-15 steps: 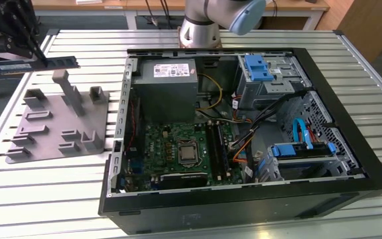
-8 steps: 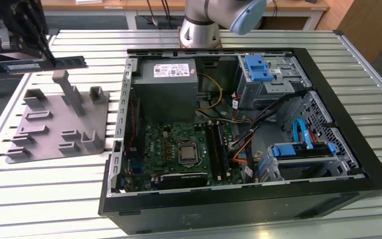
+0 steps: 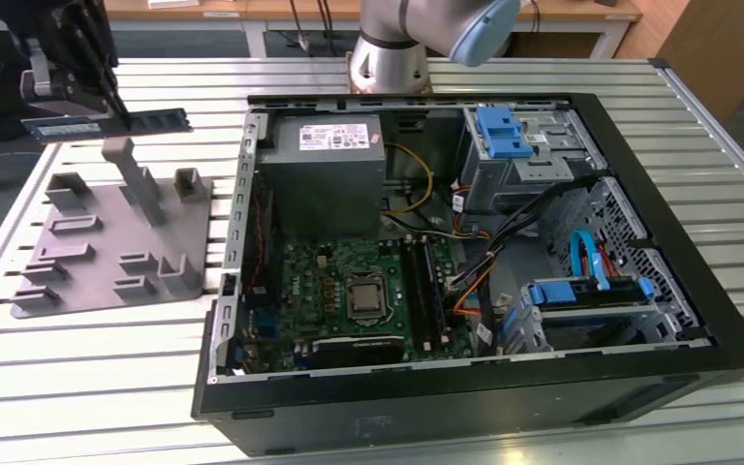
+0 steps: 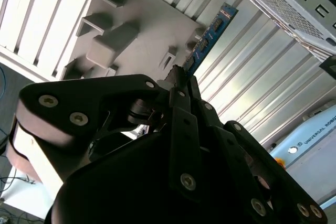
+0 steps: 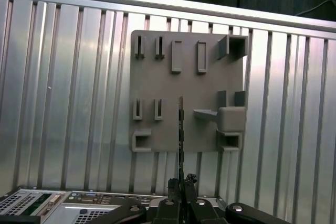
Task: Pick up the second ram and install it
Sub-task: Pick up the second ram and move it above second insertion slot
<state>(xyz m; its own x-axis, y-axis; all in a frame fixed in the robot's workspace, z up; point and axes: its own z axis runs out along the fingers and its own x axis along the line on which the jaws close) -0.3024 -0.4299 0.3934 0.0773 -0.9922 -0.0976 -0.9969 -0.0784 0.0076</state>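
The end effector (image 3: 73, 114) hangs above the grey tray (image 3: 94, 247) at the exterior view's left, well apart from the open computer case (image 3: 476, 387). Its fingers are clamped on the middle of the second ram (image 3: 120, 123), which juts out level in the air, clear of the tray's posts. The picture's edge cuts off the end effector's upper part. In the first wrist view the ram (image 5: 180, 129) is seen edge-on over the tray (image 5: 157, 77) and the slatted table (image 5: 63, 103), its chips and label not discernible.

Hand (image 3: 75, 114) clamped on the second ram (image 3: 139, 121)
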